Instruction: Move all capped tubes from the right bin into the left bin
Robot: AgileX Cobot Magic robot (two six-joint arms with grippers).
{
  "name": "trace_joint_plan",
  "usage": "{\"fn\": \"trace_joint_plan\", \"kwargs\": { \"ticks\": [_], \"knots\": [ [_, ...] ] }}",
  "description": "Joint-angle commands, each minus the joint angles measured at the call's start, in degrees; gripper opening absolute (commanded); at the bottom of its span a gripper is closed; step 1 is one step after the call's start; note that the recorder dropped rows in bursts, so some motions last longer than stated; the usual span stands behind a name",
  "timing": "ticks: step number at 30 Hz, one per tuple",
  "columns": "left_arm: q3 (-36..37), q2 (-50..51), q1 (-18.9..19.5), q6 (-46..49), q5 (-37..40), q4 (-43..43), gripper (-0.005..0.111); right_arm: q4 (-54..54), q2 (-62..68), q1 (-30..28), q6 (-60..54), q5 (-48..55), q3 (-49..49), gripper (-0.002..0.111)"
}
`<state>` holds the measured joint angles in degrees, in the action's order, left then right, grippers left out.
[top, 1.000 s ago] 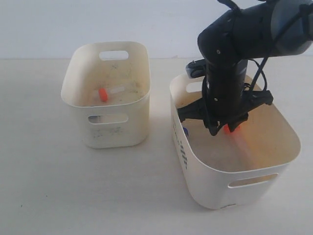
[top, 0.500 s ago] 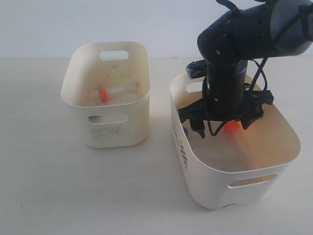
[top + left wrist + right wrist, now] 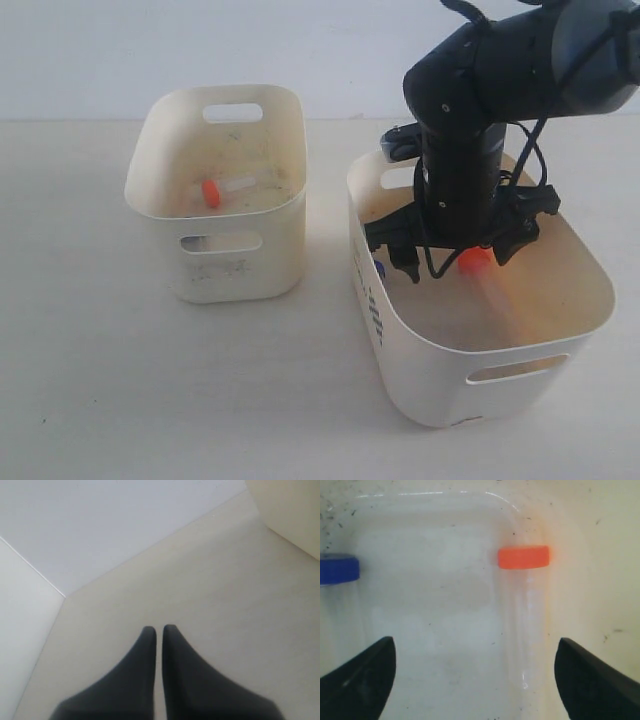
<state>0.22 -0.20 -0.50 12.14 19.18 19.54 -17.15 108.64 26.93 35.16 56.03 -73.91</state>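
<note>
My right gripper (image 3: 458,262) hangs open inside the right bin (image 3: 470,352), its jaws wide apart. Between and just past its fingers lies a clear tube with an orange cap (image 3: 524,557), resting along the bin's wall (image 3: 476,261); the fingers do not touch it. A blue-capped tube (image 3: 337,570) lies at the opposite side of the bin floor, barely showing in the exterior view (image 3: 379,268). The left bin (image 3: 292,120) holds an orange-capped tube (image 3: 211,193). My left gripper (image 3: 159,629) is shut and empty above the bare table, out of the exterior view.
The two bins stand side by side on a pale table (image 3: 120,380) with a narrow gap between them. A cream tub wall (image 3: 295,510) shows at the edge of the left wrist view. The right arm's dark body (image 3: 465,150) hides the right bin's far side.
A second ago the right gripper's fingers were close together beside the orange cap; they have since spread wide. Over the last half second nothing has moved.
</note>
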Motion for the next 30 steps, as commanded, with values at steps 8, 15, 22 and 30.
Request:
{"fn": "trace_joint_plan", "kwargs": {
  "ticks": [8, 15, 22, 30],
  "knots": [
    [-0.2, 0.2, -0.1, -0.1, -0.3, -0.2, 0.004, 0.1, 3.2, 0.0, 0.4, 1.4, 0.6, 0.081],
    [-0.2, 0.2, -0.1, -0.1, -0.3, -0.2, 0.004, -0.4, 4.9, 0.0, 0.4, 1.3, 0.6, 0.081],
    [-0.2, 0.2, -0.1, -0.1, -0.3, -0.2, 0.004, -0.4, 7.5, 0.0, 0.5, 0.8, 0.6, 0.081],
    [-0.2, 0.2, -0.1, -0.1, -0.3, -0.2, 0.004, -0.4, 9.2, 0.0, 0.3, 0.5, 0.6, 0.081]
  ]
}}
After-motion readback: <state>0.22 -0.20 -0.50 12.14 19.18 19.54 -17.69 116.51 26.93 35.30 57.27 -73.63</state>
